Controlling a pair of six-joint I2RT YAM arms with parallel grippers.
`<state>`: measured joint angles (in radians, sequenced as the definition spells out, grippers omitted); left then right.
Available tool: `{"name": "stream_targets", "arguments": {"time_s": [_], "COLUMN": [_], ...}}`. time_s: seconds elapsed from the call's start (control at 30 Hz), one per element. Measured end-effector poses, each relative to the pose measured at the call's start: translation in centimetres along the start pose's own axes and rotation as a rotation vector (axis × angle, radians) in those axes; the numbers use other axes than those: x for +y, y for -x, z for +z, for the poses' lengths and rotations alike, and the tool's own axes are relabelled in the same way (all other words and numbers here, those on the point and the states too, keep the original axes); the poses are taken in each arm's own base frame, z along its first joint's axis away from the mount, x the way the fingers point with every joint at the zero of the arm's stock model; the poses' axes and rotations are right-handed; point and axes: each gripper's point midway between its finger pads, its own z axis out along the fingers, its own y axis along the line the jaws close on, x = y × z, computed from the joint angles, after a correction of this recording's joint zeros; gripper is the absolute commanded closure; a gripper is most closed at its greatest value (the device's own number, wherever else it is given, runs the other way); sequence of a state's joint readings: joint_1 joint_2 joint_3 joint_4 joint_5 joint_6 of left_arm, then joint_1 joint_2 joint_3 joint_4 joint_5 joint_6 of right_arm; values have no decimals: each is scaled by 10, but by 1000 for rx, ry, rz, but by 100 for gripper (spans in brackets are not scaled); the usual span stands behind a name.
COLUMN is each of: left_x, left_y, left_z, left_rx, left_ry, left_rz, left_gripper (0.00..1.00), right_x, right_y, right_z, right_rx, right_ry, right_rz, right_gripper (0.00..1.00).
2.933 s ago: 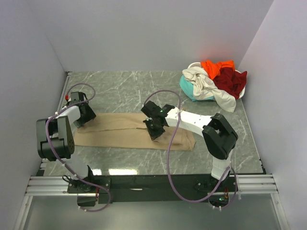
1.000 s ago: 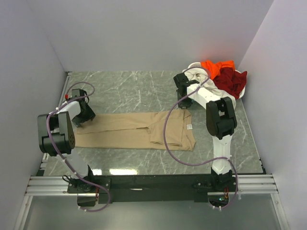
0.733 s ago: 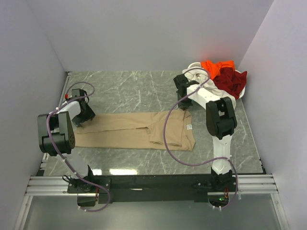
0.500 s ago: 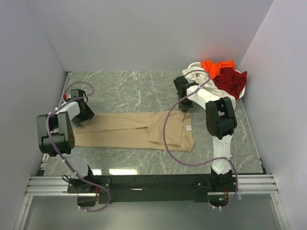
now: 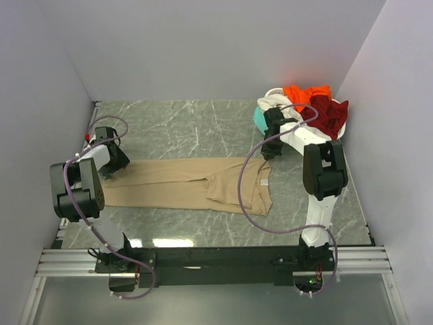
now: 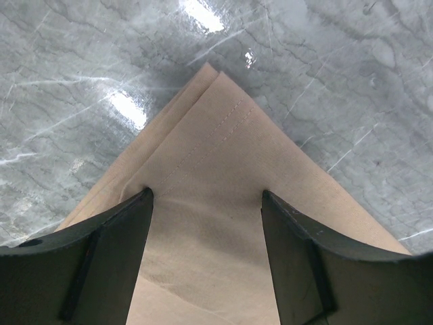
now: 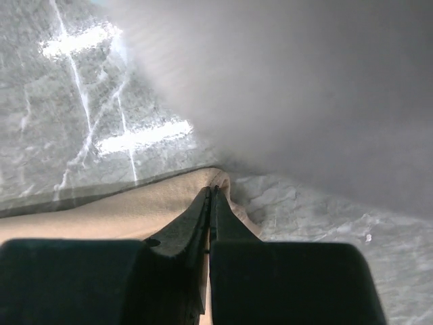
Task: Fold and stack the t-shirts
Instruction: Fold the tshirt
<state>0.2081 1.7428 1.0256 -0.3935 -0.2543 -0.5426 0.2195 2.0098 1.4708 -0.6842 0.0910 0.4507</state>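
Large tan cloth t-shirt (image 5: 176, 184) lies as a long folded strip across the grey marbled tabletop (image 5: 189, 128). Left pincer (image 6: 206, 198) released, fingers straddling the strip's left corner. Right pincer (image 7: 210, 193) clenched on the shirt's far right edge. Heap of cream, orange, dark-red and teal shirts (image 5: 304, 112) sits in the far right corner.

Folded t-shirt (image 5: 176, 184) stretched left to right across the near table (image 5: 183, 128), heap of t-shirts (image 5: 312, 110) in far right corner
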Motion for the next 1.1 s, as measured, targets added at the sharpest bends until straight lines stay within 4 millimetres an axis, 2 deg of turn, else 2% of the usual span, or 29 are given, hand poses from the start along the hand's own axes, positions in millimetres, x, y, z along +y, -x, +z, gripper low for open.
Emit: {"name": "stream_targets", "arguments": {"time_s": [0.2, 0.4, 0.63, 0.73, 0.77, 0.87, 0.97, 1.1], "left_x": [1, 1, 0, -1, -1, -3, -4, -5], "left_y": [1, 1, 1, 1, 0, -1, -2, -2], "left_z": [1, 0, 0, -1, -1, -1, -1, -1], "left_rx": [-6, -12, -12, -13, -14, -22, -31, -35], "left_ry": [2, -1, -5, -11, -11, -5, -1, -1], "left_rz": [-1, 0, 1, 5, 8, 29, 44, 46], "left_gripper": [28, 28, 27, 27, 27, 27, 27, 27], "right_x": [1, 0, 1, 0, 0, -5, -13, -17], "right_y": [5, 7, 15, 19, 20, 26, 38, 47], "right_z": [-2, 6, -1, -6, -8, -17, -30, -49], "right_rx": [12, 20, 9, -3, -7, -43, -99, -156], "right_ry": [96, 171, 221, 226, 226, 212, 197, 197], "right_rz": [90, 152, 210, 217, 218, 209, 204, 183], "right_gripper": [100, 100, 100, 90, 82, 68, 62, 60]}}
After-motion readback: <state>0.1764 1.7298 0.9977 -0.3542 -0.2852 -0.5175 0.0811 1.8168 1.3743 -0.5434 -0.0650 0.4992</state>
